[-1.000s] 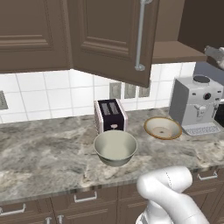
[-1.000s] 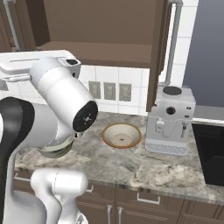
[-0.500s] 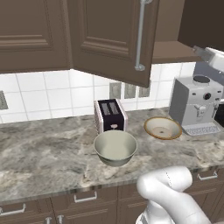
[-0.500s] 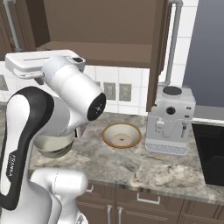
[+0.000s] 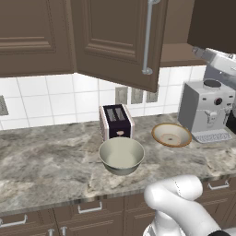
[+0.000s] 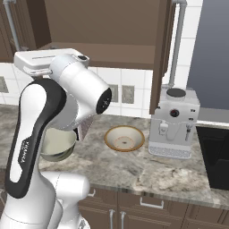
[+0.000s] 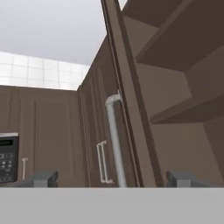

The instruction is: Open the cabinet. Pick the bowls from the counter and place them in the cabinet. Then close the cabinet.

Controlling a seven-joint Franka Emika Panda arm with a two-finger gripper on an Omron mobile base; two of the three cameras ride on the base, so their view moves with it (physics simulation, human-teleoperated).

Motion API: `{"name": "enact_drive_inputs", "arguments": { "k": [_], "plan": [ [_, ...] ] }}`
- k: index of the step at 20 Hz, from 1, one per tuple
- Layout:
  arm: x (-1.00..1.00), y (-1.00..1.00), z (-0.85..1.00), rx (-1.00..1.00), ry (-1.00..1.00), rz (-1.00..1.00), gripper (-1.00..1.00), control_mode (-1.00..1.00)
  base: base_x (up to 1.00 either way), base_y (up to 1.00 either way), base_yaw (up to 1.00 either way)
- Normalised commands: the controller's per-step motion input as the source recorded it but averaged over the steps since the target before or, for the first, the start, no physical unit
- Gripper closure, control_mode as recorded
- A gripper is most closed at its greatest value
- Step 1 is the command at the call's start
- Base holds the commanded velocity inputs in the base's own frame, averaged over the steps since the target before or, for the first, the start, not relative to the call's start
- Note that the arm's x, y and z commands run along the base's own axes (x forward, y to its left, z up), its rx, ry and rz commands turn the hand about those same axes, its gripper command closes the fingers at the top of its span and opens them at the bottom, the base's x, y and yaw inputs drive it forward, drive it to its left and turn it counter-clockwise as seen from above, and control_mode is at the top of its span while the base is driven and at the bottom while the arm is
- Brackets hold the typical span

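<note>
The cabinet (image 5: 115,37) has both doors (image 6: 162,53) swung out, showing bare shelves (image 7: 183,87). In the hand view my gripper (image 7: 113,179) is open, its fingertips (image 7: 43,178) wide apart. One door's silver handle (image 7: 114,140) runs up between them with nothing gripped. My white hand (image 5: 216,57) hangs at the far right, level with the cabinet's bottom shelf. On the counter (image 5: 50,170) the plain cream bowl (image 5: 121,154) sits in front of the toaster. The ringed bowl (image 5: 171,134) lies to its right. My arm hides part of the plain bowl (image 6: 56,145).
A dark toaster (image 5: 116,120) stands against the tiled wall behind the plain bowl. A silver coffee machine (image 5: 207,110) sits at the right end, close to the ringed bowl (image 6: 125,137). A dark recess (image 6: 214,161) lies beyond it. Drawers (image 5: 87,209) run below the counter.
The jaws have spread wide apart. The hand has shifted a little left, away from the picture's right edge, and the arm has lifted. Doors and bowls have not moved.
</note>
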Motion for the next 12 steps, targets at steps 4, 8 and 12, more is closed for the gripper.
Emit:
{"name": "enact_drive_inputs", "arguments": {
  "k": [4,8,12],
  "plan": [
    [0.21,0.04,0.0,0.0,0.0,0.04,-1.0,-1.0,0.0,0.0,0.0],
    [0.17,0.31,-0.14,0.0,0.0,0.03,-1.0,-1.0,0.0,0.0,0.0],
    [0.58,0.23,-0.27,0.0,0.06,0.03,-1.0,-1.0,0.0,0.0,0.0]
  ]
}}
